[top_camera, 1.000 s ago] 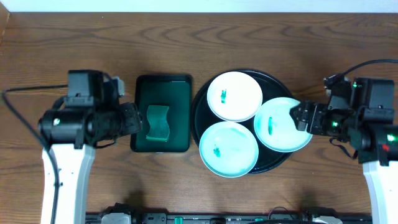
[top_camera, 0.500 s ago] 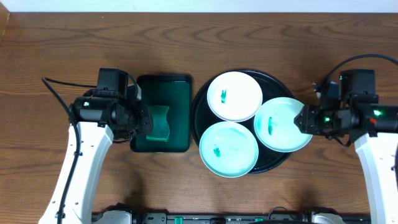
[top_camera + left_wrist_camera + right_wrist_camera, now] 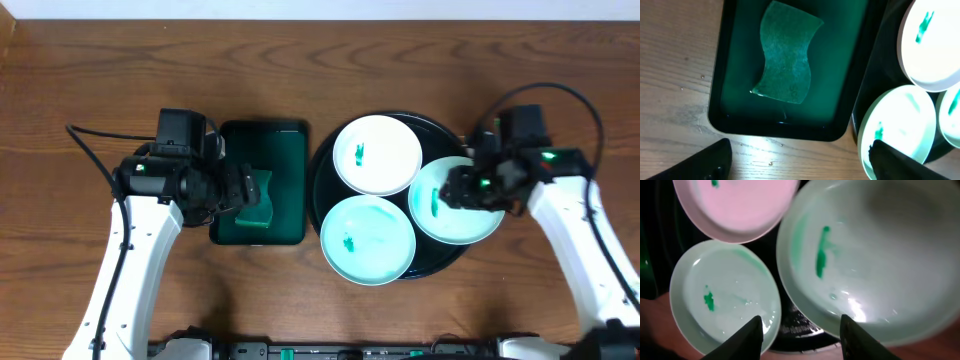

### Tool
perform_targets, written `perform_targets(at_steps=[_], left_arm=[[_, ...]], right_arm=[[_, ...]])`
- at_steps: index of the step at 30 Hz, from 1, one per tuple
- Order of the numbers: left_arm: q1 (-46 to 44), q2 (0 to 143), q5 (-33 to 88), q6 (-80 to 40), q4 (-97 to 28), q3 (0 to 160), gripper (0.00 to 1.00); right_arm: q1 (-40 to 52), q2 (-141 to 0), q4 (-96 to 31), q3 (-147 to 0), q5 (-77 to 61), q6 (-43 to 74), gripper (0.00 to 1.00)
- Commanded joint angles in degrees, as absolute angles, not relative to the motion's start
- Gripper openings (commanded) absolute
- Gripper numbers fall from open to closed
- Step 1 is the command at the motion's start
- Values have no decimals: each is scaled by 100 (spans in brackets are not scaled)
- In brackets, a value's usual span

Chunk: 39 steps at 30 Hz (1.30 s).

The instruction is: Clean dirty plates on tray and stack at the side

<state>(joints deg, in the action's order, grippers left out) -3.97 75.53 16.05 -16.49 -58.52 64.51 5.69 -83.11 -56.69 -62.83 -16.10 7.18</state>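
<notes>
Three plates are seen on the tray (image 3: 437,124), the round black one right of centre on the wooden table (image 3: 120,80).
- Far plate (image 3: 385,160): white, with one small green mark left of its middle.
- Near plate (image 3: 372,245): pale green tint, with a small green smear on its left half. Its near-left edge is seen reaching out past the tray rim.
- Right plate (image 3: 440,222): pale green, with an upright green streak on its left side. Its right edge extends past the tray rim, and part of it is hidden by the arm above.

In the overhead view, the rims of the three plates are seen close together near the tray's middle. Whether they touch cannot be told. No plate is seen stacked beside the tray.

The right gripper (image 3: 802,335) is held over the right plate. Its fingers are parted, and the plate's edge and the tray rim show between the tips. Nothing is seen pinched, and contact with the plate cannot be judged.

Just left of the black tray lies a dark green rectangular tray (image 3: 288,150). A wavy-edged green sponge (image 3: 785,57) lies flat in it.

The left gripper (image 3: 797,162) is held over the near-left part of the green tray. Its fingers are spread wide and nothing is held. The sponge is seen beyond the tips and apart from them.
</notes>
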Motion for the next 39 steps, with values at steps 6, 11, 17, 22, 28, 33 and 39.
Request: perform_targets(at_steps=[6, 11, 17, 22, 28, 33, 39], left_arm=[[-416, 7581, 1538, -1621, -5859, 6372, 58], [-416, 7658, 1538, -1623, -5824, 6241, 55], [-416, 7728, 1538, -1621, -5723, 6023, 55], [-416, 7736, 1538, -1621, -5723, 6010, 55], [-416, 7736, 1538, -1621, -5704, 6010, 55], [-416, 7736, 1538, -1621, -5706, 6010, 55], [-416, 7736, 1538, -1621, -5704, 6010, 55]], right_arm=[[1459, -9102, -5225, -6208, -1352, 764, 43], [1898, -9542, -5301, -6208, -1347, 764, 31], [2233, -9817, -5328, -6208, -1061, 764, 30], [2397, -9929, -5229, -6206, -596, 764, 30], [2491, -10175, -4958, -6202, -519, 764, 29], [2499, -10315, -4893, -6202, -521, 764, 24], [2523, -10344, -4899, -6202, -513, 766, 1]])
